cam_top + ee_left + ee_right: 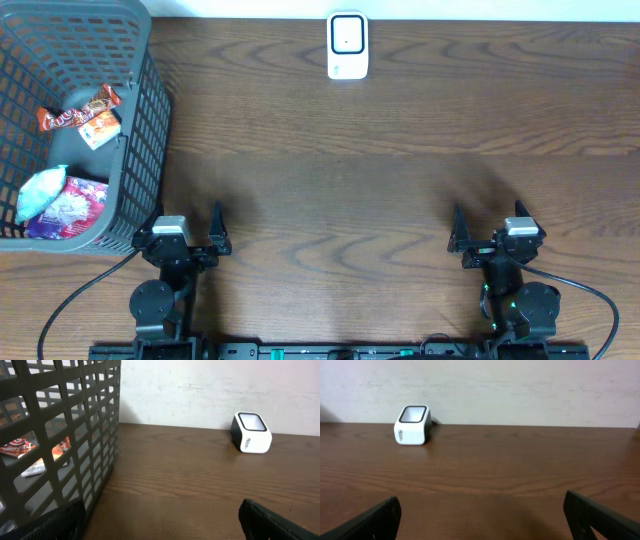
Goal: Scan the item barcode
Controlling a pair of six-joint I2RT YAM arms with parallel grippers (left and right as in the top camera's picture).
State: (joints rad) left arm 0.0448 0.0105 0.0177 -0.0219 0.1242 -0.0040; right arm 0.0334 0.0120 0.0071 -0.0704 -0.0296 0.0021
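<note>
Since left tool (185, 224) and right tool (488, 224) gape wide and empty, left should lift the snack bar (78, 113) out of the basket (152, 95), barcode facing scanner (347, 45).

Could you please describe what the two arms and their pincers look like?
The left arm and right arm are black with round joints, each topped by a light grey block. The left pincer and right pincer have dark, tapering fingers. A black cable trails from each base, and small green lights glow on the right arm.
</note>
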